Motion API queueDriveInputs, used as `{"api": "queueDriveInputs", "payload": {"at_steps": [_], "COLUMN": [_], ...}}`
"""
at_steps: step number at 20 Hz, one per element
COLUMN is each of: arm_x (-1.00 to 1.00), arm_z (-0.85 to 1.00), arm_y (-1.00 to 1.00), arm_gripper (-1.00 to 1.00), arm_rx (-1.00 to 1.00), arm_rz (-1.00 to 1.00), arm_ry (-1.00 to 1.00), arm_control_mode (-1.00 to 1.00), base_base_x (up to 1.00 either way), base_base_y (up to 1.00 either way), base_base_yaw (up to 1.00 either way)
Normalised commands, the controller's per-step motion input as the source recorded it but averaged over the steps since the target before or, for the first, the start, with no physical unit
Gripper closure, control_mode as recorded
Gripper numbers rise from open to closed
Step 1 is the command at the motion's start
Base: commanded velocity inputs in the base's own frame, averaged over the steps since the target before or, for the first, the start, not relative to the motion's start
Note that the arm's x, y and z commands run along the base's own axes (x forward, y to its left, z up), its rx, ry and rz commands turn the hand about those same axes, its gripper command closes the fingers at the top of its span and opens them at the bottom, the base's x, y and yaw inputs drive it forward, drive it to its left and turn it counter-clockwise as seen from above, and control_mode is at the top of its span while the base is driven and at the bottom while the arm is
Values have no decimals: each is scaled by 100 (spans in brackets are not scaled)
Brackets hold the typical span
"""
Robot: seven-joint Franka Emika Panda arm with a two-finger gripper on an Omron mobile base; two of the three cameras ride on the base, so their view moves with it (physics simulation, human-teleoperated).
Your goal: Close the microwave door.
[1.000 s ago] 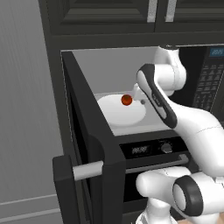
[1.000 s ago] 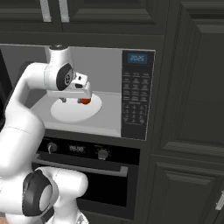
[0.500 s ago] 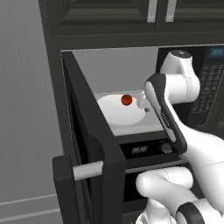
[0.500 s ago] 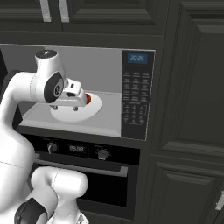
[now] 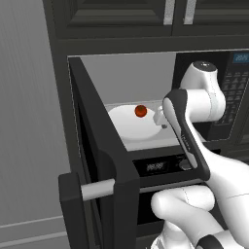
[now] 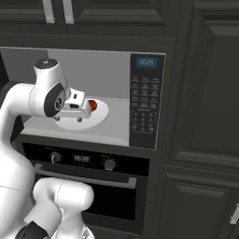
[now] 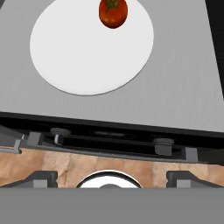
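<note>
The microwave door stands swung wide open toward me at the left, edge-on, with its silver bar handle pointing outward. The microwave shows its grey interior, a white turntable plate and a keypad with a blue display. A red tomato lies on the plate. My gripper hangs at the cavity mouth, pointing down, open and holding nothing, well right of the door.
The oven sits right under the microwave, with knobs and a horizontal handle. Dark cabinet doors rise to the right and above. My own arm crosses in front of the cavity.
My hand has drawn left and back toward the cavity mouth and lower, with the elbow swinging round. Door, plate and tomato have not moved.
</note>
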Motion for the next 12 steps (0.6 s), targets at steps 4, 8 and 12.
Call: {"api": "queueDriveInputs", "payload": {"at_steps": [4, 8, 12], "arm_x": [0, 0, 0], "arm_z": [0, 0, 0], "arm_y": [0, 0, 0], "arm_gripper": [-100, -100, -100], "arm_rx": [0, 0, 0], "arm_rz": [0, 0, 0], "arm_ry": [0, 0, 0], "arm_control_mode": [-100, -100, -100], "base_base_x": [0, 0, 0], "base_base_y": [0, 0, 0], "base_base_yaw": [0, 0, 0]}}
